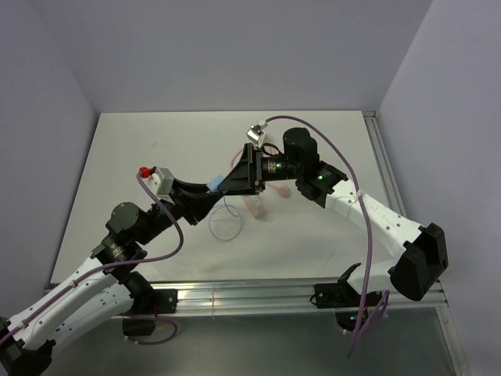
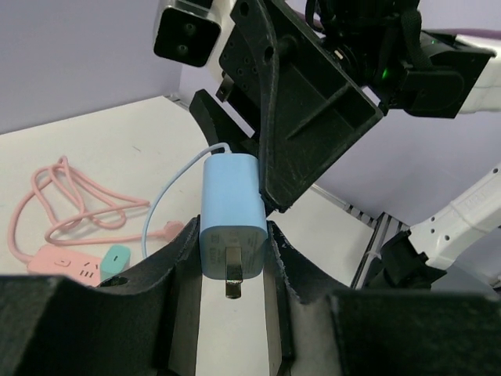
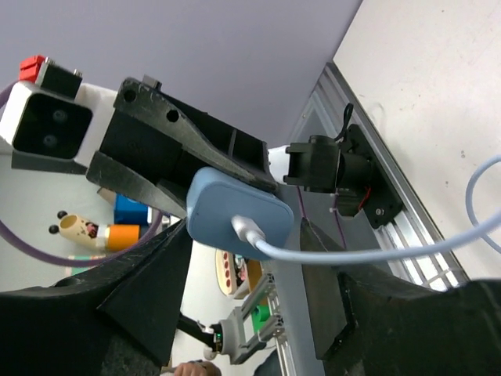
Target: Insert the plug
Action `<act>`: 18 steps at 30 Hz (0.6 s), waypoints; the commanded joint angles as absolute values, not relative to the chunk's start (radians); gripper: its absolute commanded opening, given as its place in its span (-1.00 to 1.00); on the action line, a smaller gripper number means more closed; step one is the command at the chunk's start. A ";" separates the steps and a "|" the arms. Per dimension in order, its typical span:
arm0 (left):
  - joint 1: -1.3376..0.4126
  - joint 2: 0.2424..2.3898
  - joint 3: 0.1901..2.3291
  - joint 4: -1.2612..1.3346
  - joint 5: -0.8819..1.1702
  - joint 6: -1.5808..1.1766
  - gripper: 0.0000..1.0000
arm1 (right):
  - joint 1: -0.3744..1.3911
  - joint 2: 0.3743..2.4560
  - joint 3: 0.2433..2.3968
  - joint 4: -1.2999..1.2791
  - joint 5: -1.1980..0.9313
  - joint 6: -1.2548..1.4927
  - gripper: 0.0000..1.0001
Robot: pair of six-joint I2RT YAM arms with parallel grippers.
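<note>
Gripping the plug between its two fingers, the left gripper is closed down to the plug's width, with both dark pads pressed against the pale blue sides. The plug stands lengthwise in the jaws. Its metal prongs point back into the gap toward the wrist, and its other end sticks out past the fingertips. From that outer end a thin pale wire curves away to the left of the jaws and down toward the table.

The right gripper meets it from the opposite side. In the right wrist view its jaws stand on either side of the plug's wire end, spread hardly wider than the plug. One finger lies right against the plug's side, but the two do not pinch it.

Both grippers are moving above the table. Well to the left of the left jaws and lower down, a pink power strip lies flat, its pink cord looped beside it.
</note>
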State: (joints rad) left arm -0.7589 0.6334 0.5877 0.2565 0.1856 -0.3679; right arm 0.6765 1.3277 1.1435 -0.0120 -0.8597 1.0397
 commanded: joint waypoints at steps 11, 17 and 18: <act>-0.759 0.586 0.667 0.244 0.010 -0.489 -0.99 | 0.684 1.264 1.167 -0.031 -0.913 0.957 0.44; -0.756 0.635 0.827 -0.057 -0.052 -0.568 -0.99 | 0.684 1.143 1.195 -0.160 -0.870 0.737 0.36; -0.756 0.634 0.847 -0.069 -0.013 -0.577 -0.99 | 0.683 1.128 1.210 -0.194 -0.801 0.647 0.34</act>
